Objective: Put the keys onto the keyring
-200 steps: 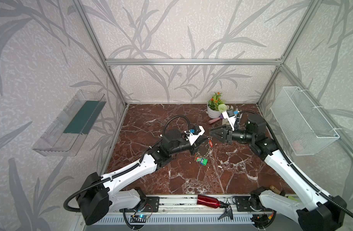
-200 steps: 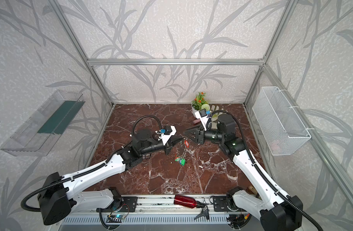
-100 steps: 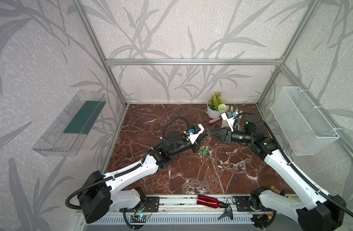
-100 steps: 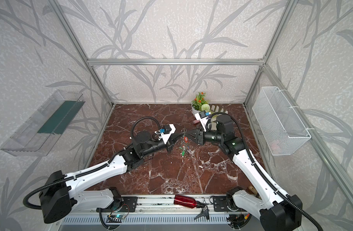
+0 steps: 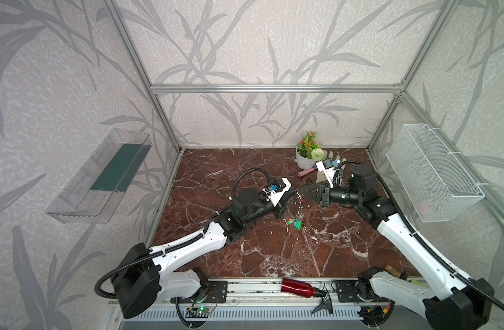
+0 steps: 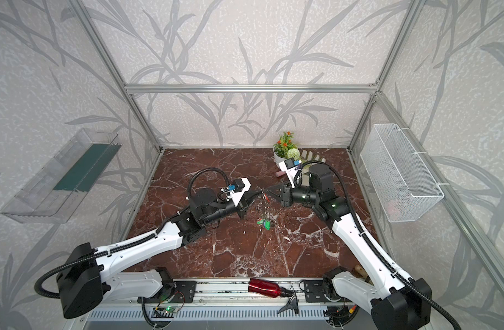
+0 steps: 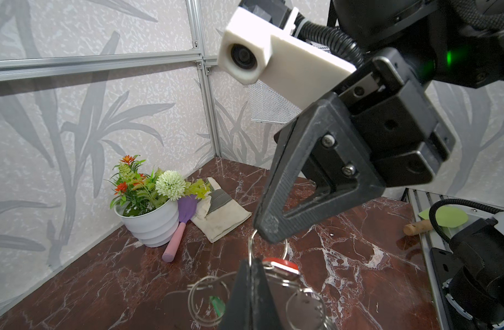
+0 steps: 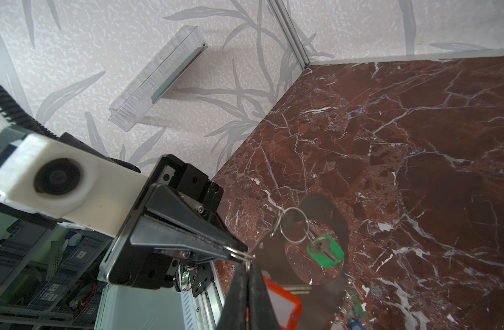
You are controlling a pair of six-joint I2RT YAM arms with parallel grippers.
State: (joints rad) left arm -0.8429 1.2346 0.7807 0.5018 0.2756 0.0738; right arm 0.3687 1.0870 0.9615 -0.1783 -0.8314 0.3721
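Keyring (image 8: 338, 223) w/ red-orange key tag (image 8: 282, 303): hangs mid-air, long axis down, under tip-to-tip claws; L gripper (image 8: 239, 251) & R gripper (image 7: 269, 233) both clamped on its top split ring (image 7: 250, 245), equally near.

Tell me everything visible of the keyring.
The keyring is a flat grey oval plate with a large oval cut-out, hanging over the marble. Silver split rings edge it; one carries a key on a green tag. The left end effector and right end effector, both shut, pinch a ring at its edge.
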